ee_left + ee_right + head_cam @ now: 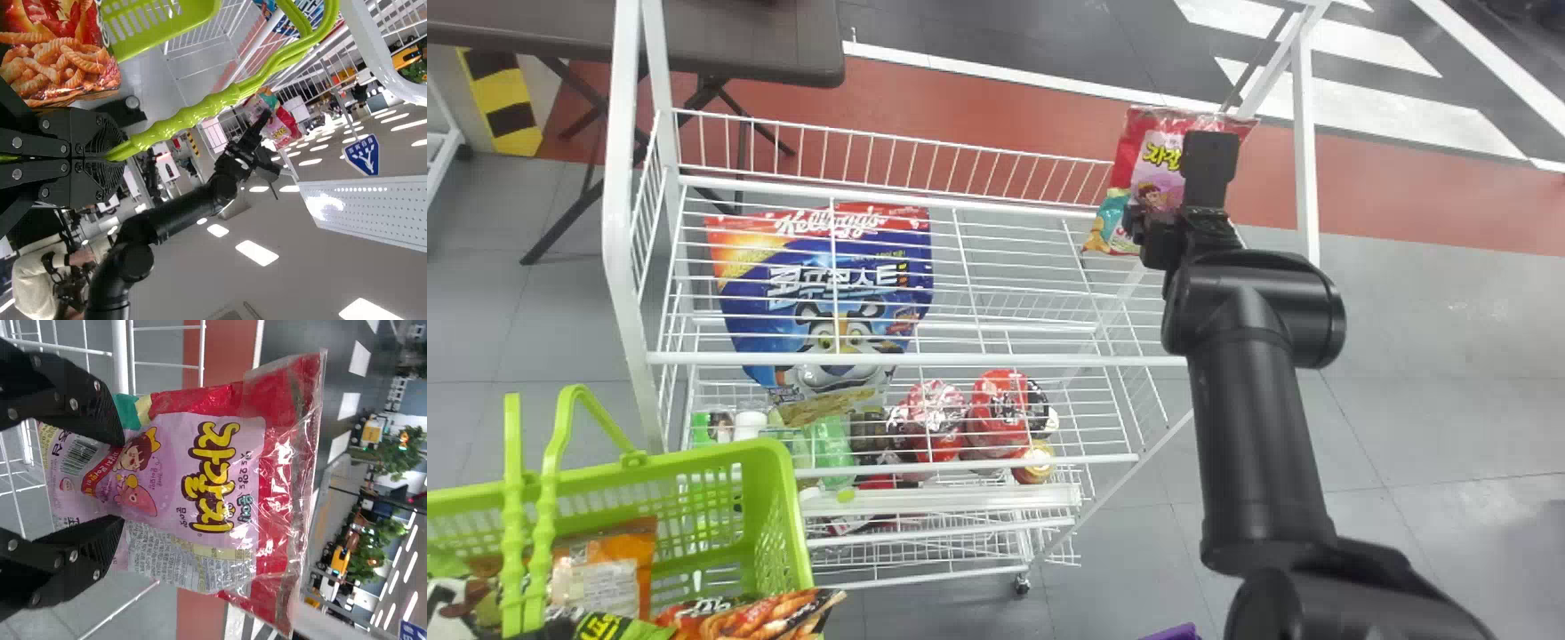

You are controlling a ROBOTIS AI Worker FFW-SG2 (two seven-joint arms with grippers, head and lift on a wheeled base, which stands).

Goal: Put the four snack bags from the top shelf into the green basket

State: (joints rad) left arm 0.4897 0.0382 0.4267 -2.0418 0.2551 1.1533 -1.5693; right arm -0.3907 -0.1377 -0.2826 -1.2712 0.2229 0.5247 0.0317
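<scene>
White wire rack (894, 359): lift bag clear of rail before swinging left. Green basket (775, 502): left gripper (115, 155) closed on handle (180, 119); best kept steady, mouth open for drop. Pink snack bag (233, 473): at right end of rack's top, face toward right gripper (122, 480). Right pincer wide, one finger to each side of lower print; centre, close softly, avoid crushing. Teal-and-yellow corner: part of the same bag.

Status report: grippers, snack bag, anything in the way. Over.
Left gripper shut on basket handle. Right gripper open at the pink snack bag, shelf's right end. Teal corner is part of the same bag. Over.
</scene>
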